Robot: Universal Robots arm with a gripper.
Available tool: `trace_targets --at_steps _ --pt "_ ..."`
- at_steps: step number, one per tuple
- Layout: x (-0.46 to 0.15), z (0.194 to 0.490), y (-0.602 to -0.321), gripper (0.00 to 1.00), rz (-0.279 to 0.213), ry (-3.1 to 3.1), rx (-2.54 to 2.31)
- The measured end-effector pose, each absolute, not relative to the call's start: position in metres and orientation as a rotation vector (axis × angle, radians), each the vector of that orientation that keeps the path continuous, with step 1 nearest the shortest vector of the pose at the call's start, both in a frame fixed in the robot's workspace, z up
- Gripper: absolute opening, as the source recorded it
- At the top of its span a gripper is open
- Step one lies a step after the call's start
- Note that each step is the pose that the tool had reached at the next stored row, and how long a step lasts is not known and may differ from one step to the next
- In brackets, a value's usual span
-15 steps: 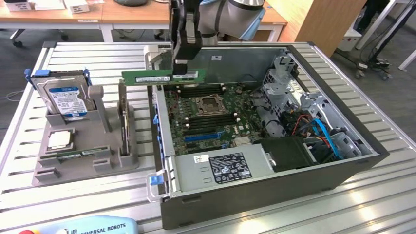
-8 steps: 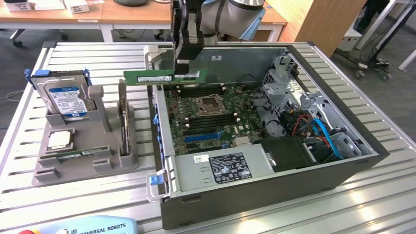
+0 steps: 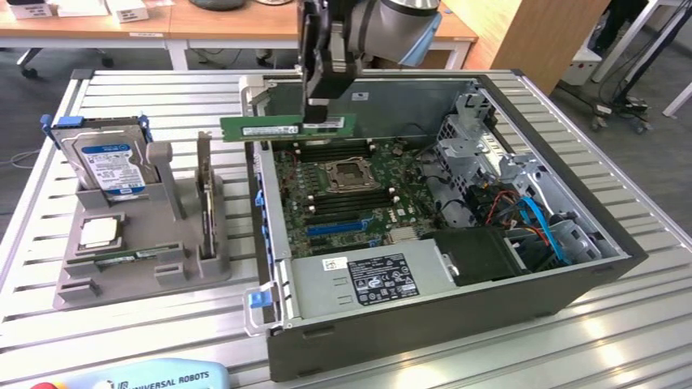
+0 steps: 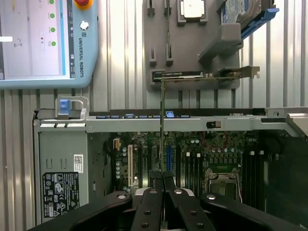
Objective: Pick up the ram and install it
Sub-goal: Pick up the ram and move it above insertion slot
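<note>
The ram (image 3: 284,126) is a long green stick with a white label, held level in the air above the open computer case (image 3: 433,312). My gripper (image 3: 321,120) is shut on it near its end on the exterior view's right. The stick hangs over the back left part of the motherboard (image 3: 346,198), apart from the slots below. In the wrist view the ram (image 4: 162,125) appears edge-on as a thin line running out from my gripper (image 4: 162,182) across the case wall and over the board's memory slots (image 4: 192,166).
A grey holder (image 3: 141,255) on the exterior view's left carries a silver hard drive (image 3: 108,158), a square processor chip (image 3: 100,232) and an upright card (image 3: 203,190). A teach pendant (image 3: 162,377) lies at the front. The case holds a power supply (image 3: 368,279) and a drive cage (image 3: 481,142).
</note>
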State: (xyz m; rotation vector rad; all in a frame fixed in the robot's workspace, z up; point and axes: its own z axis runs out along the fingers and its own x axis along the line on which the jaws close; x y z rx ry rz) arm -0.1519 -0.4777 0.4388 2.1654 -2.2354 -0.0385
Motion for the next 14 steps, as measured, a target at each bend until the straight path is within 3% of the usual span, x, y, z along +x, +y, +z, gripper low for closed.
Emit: trace_targets --at_steps 14 --pt "-0.098 0.439 -0.478 0.12 -0.039 -2.235 2.165"
